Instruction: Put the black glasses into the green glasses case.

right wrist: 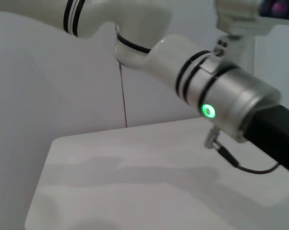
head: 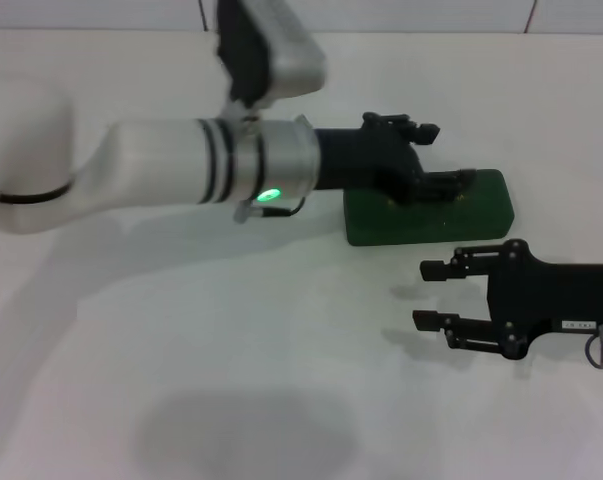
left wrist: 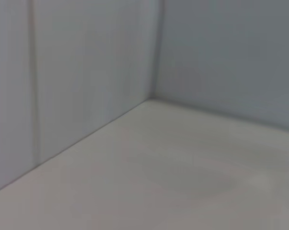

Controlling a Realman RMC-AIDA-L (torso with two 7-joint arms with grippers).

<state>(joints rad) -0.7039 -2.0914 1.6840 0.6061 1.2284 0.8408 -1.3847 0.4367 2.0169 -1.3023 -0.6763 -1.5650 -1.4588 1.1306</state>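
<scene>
Head view, left to right. The left arm (head: 181, 170) enters from the left edge and extends horizontally across the upper middle of the frame; a green indicator lamp (head: 269, 195) is lit on its wrist ring. The left gripper (head: 436, 160) is positioned at upper right of centre, directly over the green glasses case (head: 431, 215). One finger projects above the far edge of the case and the other lies across its top, so the jaws stand well apart. Nothing is held. The case rests on the white table (head: 181, 380), closed. The right gripper (head: 426, 295) is at lower right, just below the case, jaws part open, holding nothing. The black glasses are not visible.
</scene>
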